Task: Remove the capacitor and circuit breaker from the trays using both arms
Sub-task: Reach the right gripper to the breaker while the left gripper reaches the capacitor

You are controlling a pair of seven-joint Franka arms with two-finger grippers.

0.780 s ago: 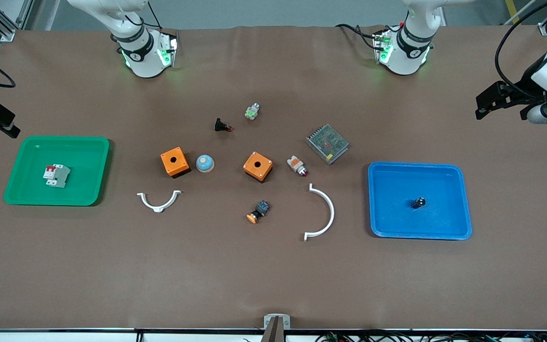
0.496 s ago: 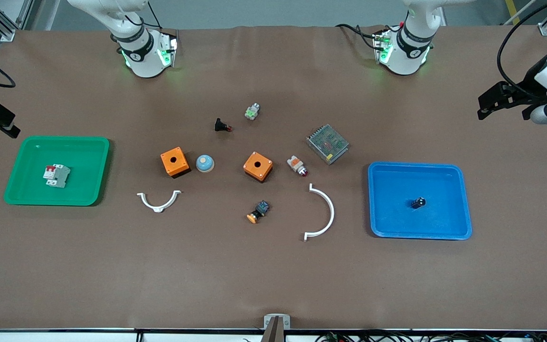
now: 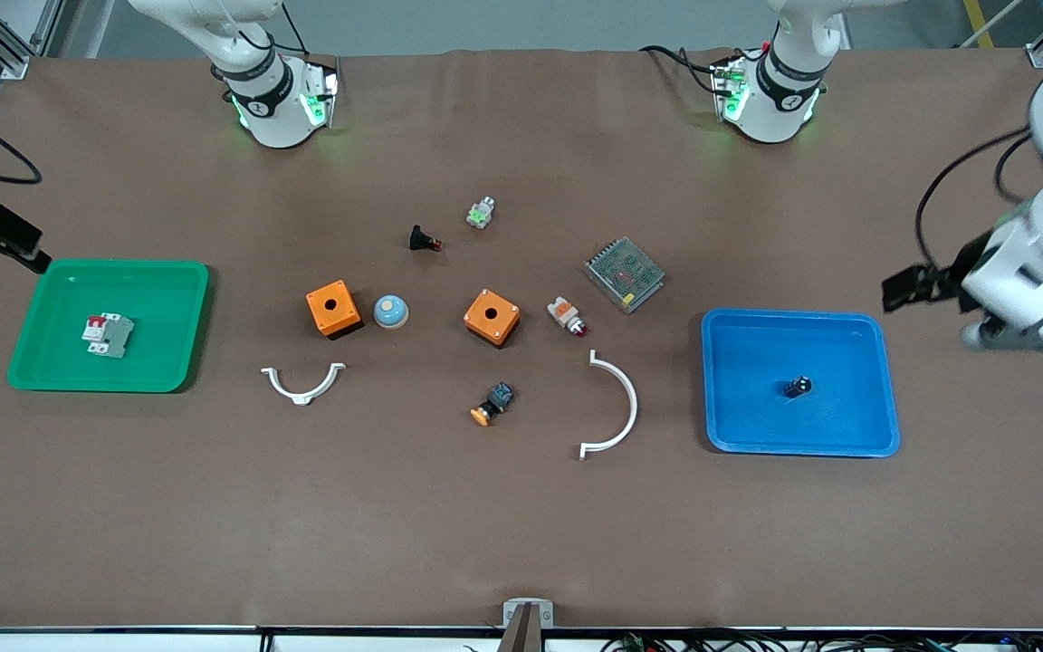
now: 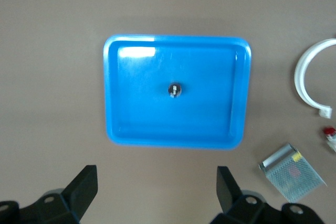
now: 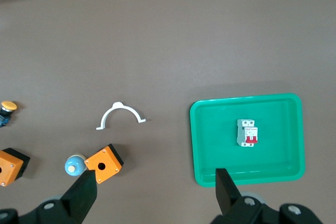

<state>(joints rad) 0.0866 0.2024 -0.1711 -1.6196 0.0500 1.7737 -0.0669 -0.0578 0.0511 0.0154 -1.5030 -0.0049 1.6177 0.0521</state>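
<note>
We see the capacitor (image 3: pixel 797 388) lying near the middle of the blue tray (image 3: pixel 884 380), well apart from the left gripper (image 4: pixel 156 190), whose fingers (image 4: pixel 86 182) are spread wide over bare table beside that tray. The breaker (image 3: pixel 108 335) lies flat in the green tray (image 3: pixel 186 317); our right gripper (image 5: pixel 156 192), fingers (image 5: pixel 224 184) spread, hangs by that tray's edge, mostly cut off in the front view. Bare table surrounds both trays.
</note>
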